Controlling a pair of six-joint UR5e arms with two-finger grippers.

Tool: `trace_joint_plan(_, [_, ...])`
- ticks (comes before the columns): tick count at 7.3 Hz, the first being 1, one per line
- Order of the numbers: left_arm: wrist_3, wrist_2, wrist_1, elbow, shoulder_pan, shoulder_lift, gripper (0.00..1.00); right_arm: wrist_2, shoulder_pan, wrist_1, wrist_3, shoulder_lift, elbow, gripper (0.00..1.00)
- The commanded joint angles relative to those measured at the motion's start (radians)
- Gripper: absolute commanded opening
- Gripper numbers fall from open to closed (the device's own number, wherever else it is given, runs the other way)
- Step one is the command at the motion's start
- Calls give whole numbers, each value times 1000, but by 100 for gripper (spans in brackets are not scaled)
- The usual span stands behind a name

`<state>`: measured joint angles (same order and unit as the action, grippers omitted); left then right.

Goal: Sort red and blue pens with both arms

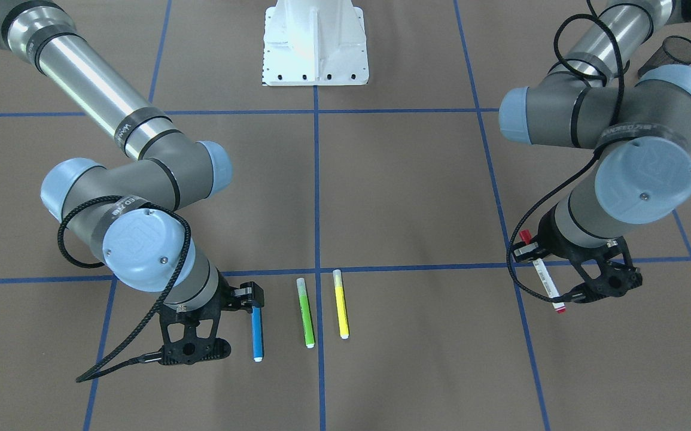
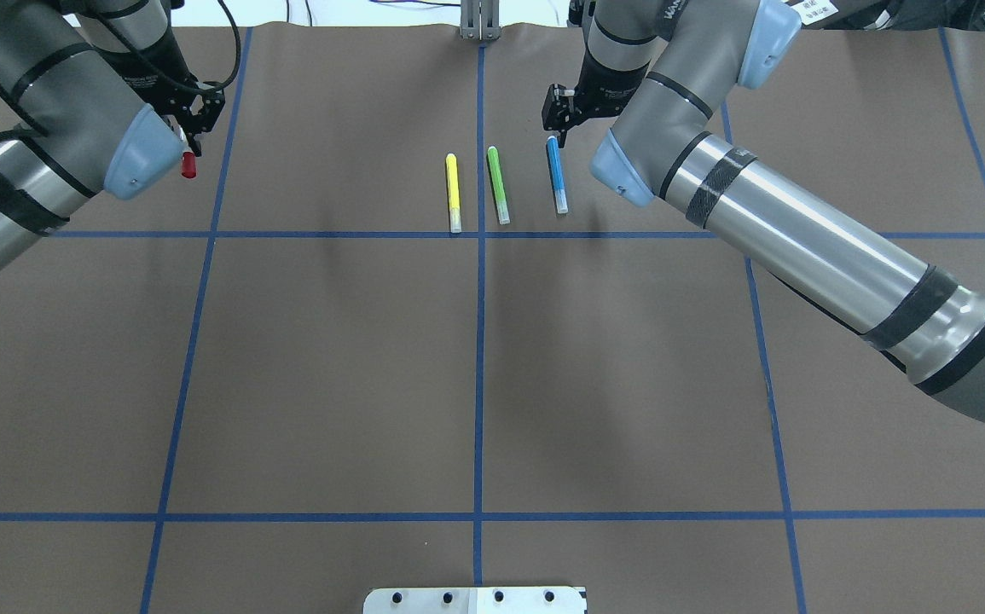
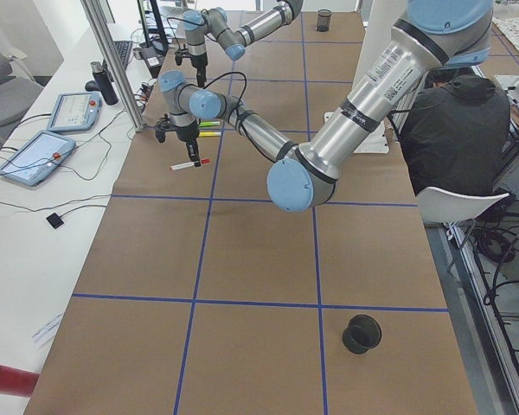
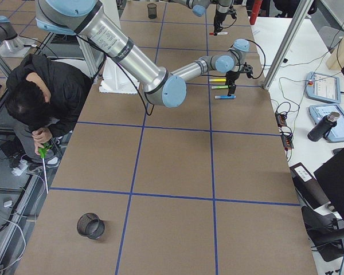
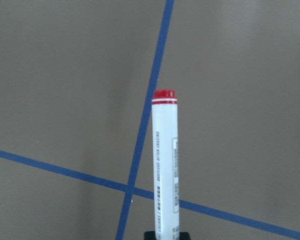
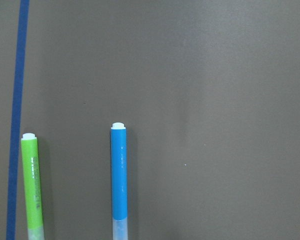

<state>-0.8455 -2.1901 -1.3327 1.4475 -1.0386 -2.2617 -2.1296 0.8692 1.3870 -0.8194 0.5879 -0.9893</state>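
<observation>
Exterior front-facing shows the red pen (image 1: 542, 274) clamped near its cap end in the left jaws, the white barrel slanting out past them to the red tail. In the left wrist-mounted view it looms large against the tape (image 5: 159, 50), so I judge it raised off the counter (image 1: 417, 197). The blue pen (image 1: 257, 335) lies flat on the counter near the green pen (image 1: 306, 314), with the yellow pen (image 1: 340, 304) beyond that, all three parallel and apart. The right jaws stand at the blue pen's cap end; they are spread wide, not closed on it.

Both pens look light, stiff and smooth. Being slim round plastic, they should roll if nudged, and may swing in a pinch taken far from the middle, as on the red one. Mid-barrel, across the axis, seems the surer hold, since a cap could slip or pull off. The green pen sits close on one side, so a grasp on the blue pen wants care there.

A left cup (image 3: 362, 334) and a right cup (image 4: 90, 225) stand well away at the counter's ends
</observation>
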Motion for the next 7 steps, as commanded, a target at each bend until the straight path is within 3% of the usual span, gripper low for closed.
trace_joint_plan(1, [46, 1, 3, 36, -15, 30, 0, 48, -54, -63, -75, -7, 50, 95])
trace_joint_plan(7, [48, 0, 1, 40, -20, 30, 0, 79, -98, -72, -96, -5, 73, 87])
